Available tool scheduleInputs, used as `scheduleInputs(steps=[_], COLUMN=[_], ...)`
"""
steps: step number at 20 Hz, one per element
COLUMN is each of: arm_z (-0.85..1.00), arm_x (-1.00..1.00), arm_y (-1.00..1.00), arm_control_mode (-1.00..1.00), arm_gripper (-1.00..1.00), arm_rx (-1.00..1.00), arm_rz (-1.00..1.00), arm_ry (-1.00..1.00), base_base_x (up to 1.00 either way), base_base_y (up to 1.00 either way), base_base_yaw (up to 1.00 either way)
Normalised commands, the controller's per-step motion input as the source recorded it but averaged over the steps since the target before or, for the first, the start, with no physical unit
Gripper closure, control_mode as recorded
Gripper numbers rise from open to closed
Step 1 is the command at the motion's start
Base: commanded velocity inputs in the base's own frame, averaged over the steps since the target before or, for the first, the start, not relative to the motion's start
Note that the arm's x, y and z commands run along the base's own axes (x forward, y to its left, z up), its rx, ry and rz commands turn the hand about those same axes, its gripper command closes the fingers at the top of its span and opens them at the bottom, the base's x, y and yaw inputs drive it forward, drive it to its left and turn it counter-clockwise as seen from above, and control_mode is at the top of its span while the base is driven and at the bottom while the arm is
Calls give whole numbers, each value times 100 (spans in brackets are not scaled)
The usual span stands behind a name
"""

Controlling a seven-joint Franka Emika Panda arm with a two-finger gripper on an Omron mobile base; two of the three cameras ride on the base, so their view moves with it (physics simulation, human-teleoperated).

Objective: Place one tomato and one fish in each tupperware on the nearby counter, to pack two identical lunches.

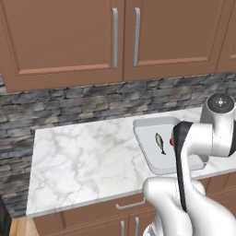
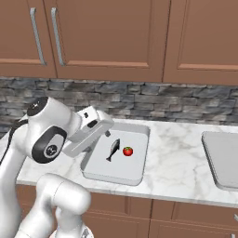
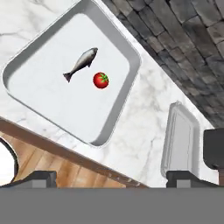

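On the white marble counter (image 1: pixel 83 156) lies a pale tupperware (image 2: pixel 111 176) holding a dark grey fish (image 2: pixel 113 149) and a red tomato (image 2: pixel 128 151) side by side, apart from each other. From the hand view the same tupperware (image 3: pixel 114 117) shows the fish (image 3: pixel 81 64) and the tomato (image 3: pixel 101 80) near its middle. My gripper (image 2: pixel 104 128) hovers above the tray's left rim, open, with nothing between its fingertips (image 3: pixel 40 178). A second tupperware (image 2: pixel 222 160) lies bare farther right on the counter (image 2: pixel 176 158). In the left base view my arm covers part of the tray (image 1: pixel 152 122) and the tomato (image 1: pixel 172 142); the fish (image 1: pixel 160 143) shows.
A grey stone backsplash (image 1: pixel 92 103) and brown wall cabinets (image 1: pixel 69 37) stand behind the counter. Brown drawers (image 1: pixel 129 205) sit below its front edge. Bare marble stretches left of the filled tray, and between the two trays (image 3: pixel 144 131).
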Motion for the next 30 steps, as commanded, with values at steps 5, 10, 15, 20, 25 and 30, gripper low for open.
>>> scheduleInputs(steps=[5,10,15,20,25,30], arm_z=[41,52,1,-12,-17,-30], arm_x=[-61,-47,-43,-1,32,41], arm_y=[60,35,28,21,26,25], arm_control_mode=[-100,-100,-100,-100,-100,-100], arm_gripper=[-100,-100,-100,-100,-100,-100], arm_rx=[3,23,47,50,4,0], arm_rz=[-3,-15,-17,-3,8,11], arm_ry=[-40,-28,-19,-5,-4,-2], base_base_x=[0,0,0,0,0,0], base_base_y=[0,0,0,0,0,0], base_base_yaw=[0,0,0,0,0,0])
